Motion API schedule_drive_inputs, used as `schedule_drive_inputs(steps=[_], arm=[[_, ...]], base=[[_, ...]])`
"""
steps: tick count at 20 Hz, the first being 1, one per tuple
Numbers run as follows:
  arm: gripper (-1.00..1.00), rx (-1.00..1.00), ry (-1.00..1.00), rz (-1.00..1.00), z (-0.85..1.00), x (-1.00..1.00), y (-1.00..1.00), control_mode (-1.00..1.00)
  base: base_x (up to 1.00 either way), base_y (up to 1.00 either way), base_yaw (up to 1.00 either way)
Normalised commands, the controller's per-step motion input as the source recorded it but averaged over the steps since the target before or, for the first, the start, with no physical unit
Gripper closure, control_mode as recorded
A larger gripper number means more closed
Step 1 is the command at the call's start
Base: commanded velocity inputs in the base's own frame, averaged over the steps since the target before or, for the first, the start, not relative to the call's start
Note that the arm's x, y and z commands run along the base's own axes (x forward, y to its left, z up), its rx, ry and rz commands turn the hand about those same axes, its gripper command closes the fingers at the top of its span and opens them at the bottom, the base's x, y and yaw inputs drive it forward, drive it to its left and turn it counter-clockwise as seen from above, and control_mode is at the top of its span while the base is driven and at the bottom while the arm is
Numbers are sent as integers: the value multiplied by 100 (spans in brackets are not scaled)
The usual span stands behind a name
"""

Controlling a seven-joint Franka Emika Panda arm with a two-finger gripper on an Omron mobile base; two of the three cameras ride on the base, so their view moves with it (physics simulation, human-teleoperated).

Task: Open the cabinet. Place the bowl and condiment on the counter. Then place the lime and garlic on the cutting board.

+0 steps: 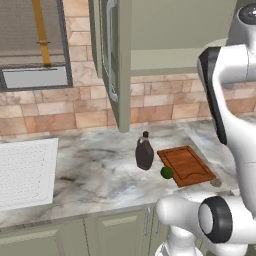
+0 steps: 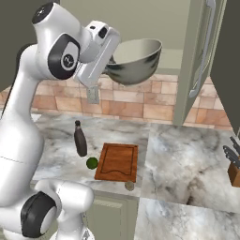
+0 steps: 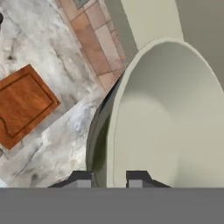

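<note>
Claw [image 3: 108, 178] clamped on the rim of the round shiny steel bowl [image 2: 136, 58], held up in the air in front of the open olive-green wall cabinet [image 2: 199, 56].
Below on the grey-white marbled table [image 2: 183, 154]: dark brown pear-shaped bottle [image 1: 144, 152] upright beside the reddish-brown wooden cutting board [image 2: 118, 161]; small glossy green lime [image 1: 167, 172] at the board's edge; beige-grey garlic lump [image 2: 129, 185] just off its near corner.
</note>
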Motion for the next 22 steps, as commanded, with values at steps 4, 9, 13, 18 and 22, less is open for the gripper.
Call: schedule_drive_inputs(steps=[4,9,13,18,22], arm=[[100,0,28,0,-43,-100,0,-100],[100,0,9,0,-95,-87,-2,-100],[100,0,3,3,-100,-26,-9,-100],[100,0,3,12,-99,23,-23,-100],[100,1,4,16,-79,28,-47,-100]], base=[[0,0,0],[0,0,0],[0,0,0],[0,0,0],[0,0,0]])
